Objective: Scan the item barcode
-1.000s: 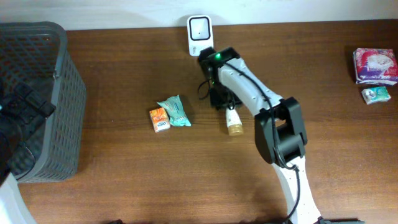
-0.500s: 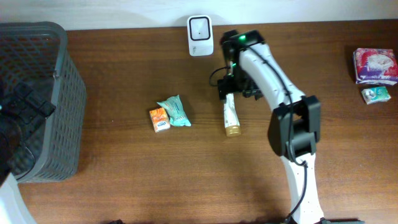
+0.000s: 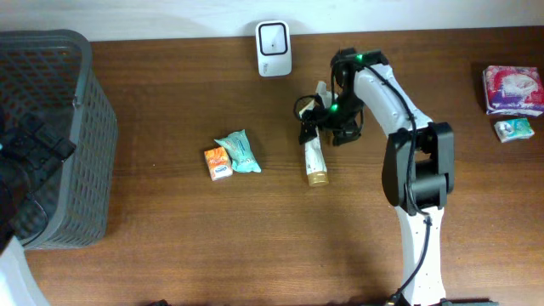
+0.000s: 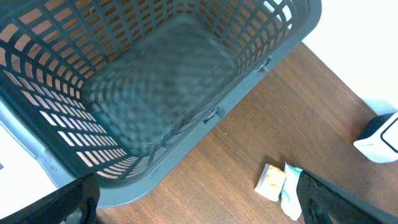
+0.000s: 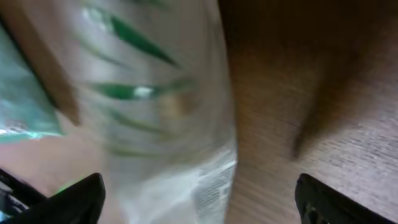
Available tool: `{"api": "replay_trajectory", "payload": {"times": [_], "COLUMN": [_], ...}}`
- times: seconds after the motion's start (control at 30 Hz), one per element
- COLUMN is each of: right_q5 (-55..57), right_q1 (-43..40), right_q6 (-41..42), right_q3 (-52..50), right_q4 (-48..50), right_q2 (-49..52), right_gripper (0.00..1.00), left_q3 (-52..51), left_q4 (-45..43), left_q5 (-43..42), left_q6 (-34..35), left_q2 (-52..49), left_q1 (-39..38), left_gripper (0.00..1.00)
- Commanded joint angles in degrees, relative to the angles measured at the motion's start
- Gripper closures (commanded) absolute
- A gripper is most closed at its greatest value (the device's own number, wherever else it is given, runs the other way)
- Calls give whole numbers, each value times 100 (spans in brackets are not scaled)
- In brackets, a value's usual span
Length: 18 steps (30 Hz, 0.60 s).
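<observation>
Tube (image 3: 315, 159), white with green leaves and a gold cap, lies flat on the table (image 3: 170, 238) toward its far edge near the white scanner (image 3: 274, 37), close under the right gripper (image 5: 198, 202), whose fingers stand wide apart gripping nothing, while the left gripper (image 4: 199, 202) hangs fully spread and empty above the grey basket (image 4: 205, 112).
</observation>
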<state>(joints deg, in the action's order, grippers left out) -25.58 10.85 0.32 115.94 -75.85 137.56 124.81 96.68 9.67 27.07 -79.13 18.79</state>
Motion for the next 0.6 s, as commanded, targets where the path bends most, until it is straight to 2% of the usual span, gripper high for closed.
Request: {"api": "replay_trajectory", "payload": {"times": [0.0, 0.03, 0.13, 0.17, 0.27, 0.33, 0.57], "right_q5": [72, 72, 61, 52, 55, 52, 72], "right_q1": [11, 11, 11, 11, 44, 116, 188], "right_q6": [162, 162, 164, 166, 166, 168, 459], "right_q3": [-216, -216, -216, -216, -216, -216, 33], "right_q4": [66, 72, 116, 122, 129, 131, -101], "right_q2": [-131, -131, -131, -131, -129, -131, -146], "right_gripper": [30, 40, 58, 67, 81, 96, 96], "left_q3": [-2, -2, -2, -2, -2, -2, -2], "left_q4": [2, 2, 2, 2, 2, 2, 2], "left_q5": [22, 22, 22, 22, 22, 22, 24], "left_q6": [48, 48, 48, 48, 48, 48, 48], "left_q2": [9, 9, 9, 9, 9, 9, 9], "left_q1": [31, 31, 31, 31, 31, 31, 31], "left_gripper": [1, 1, 1, 1, 1, 1, 1]}}
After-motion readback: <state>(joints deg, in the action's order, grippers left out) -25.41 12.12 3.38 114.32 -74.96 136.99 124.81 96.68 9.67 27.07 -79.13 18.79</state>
